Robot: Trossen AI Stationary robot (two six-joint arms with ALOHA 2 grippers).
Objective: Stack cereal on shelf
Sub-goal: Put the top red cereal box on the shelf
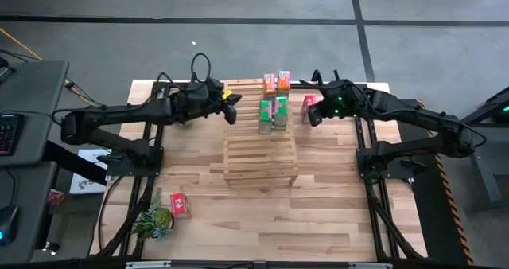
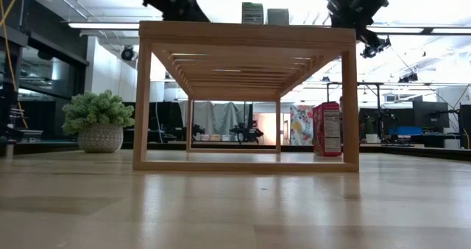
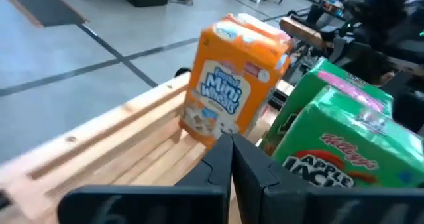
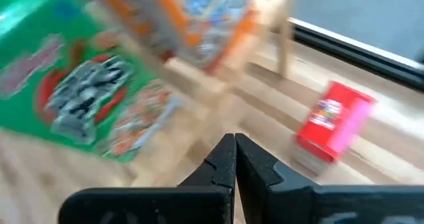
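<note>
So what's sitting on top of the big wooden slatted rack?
On the light-wood slatted rack stand small cardboard cereal boxes: two green and two orange, at its far end. From above, their front faces are hidden.

The wooden worktop carries a light-wood slatted shelf near its centre. On the shelf's 12 o'clock end stand two orange cereal boxes side by side, and just toward 6 o'clock from them two green cereal boxes. At 3 o'clock of those, on the worktop just beside the shelf, stands a red cereal box. A second red cereal box lies well apart at 8 o'clock, near a green potted plant. The left gripper hangs at 9 o'clock of the green boxes, jaws closed and empty. The right gripper sits just beside the standing red box, jaws likewise together.
</note>
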